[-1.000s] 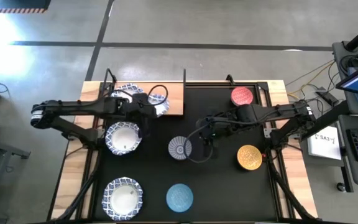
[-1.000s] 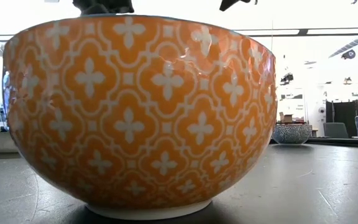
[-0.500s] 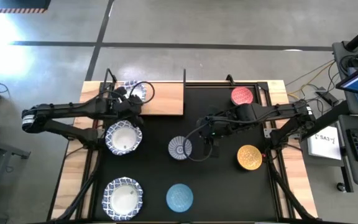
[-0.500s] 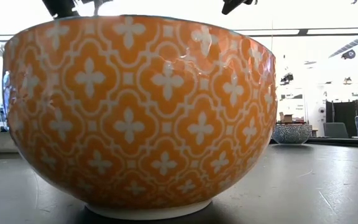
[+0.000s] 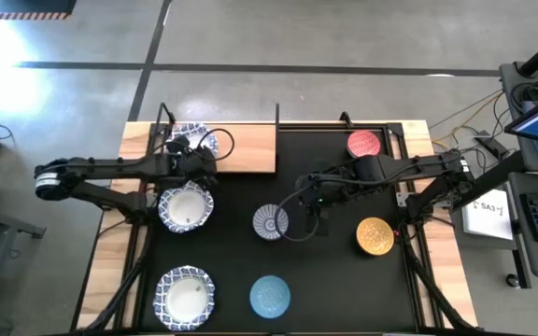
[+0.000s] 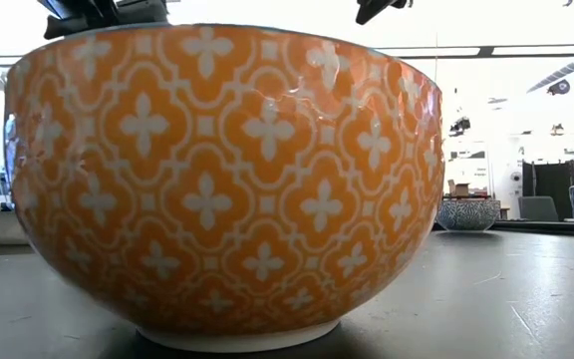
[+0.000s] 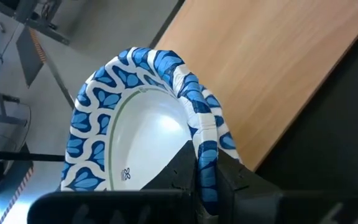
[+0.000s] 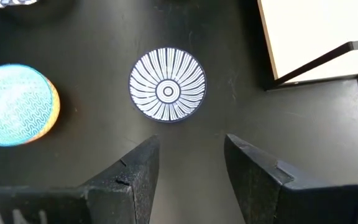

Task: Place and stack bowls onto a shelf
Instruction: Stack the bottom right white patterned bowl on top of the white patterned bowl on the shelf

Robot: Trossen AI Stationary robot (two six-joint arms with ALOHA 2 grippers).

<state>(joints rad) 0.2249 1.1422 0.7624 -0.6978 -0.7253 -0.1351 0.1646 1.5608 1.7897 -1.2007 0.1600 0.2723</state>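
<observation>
- Left gripper (image 5: 197, 156) now sits at the front edge of the shelf (image 5: 250, 147), a touch nearer the black mat (image 5: 344, 280) than half a second ago, still at the shelf's left end.
- Clamped on the rim of a white blue-rimmed bowl (image 7: 143, 124), one finger inside, one outside; bowl over the shelf's left end, whether resting or lifted cannot be told.
- From above, that bowl partly covered by the arm, a good part of its blue rim and white inside showing by the shelf's left post.
- A second before, two blue-rimmed pieces showed there; now just one patch visible.
- Right gripper (image 8: 188, 165) unchanged, fingers spread apart, hovering over the mat just beside the blue-grey radial bowl (image 8: 167, 84).
- Light-blue bowl (image 8: 18, 104), yellow bowl (image 5: 375, 235), red bowl (image 5: 364, 143) and two white bowls (image 5: 186, 206) sitting on the mat exactly as before.
- Low view partly blocked by the yellow bowl's orange side, other bowls and the room showing at the right; only dark scraps of arm above its rim.
</observation>
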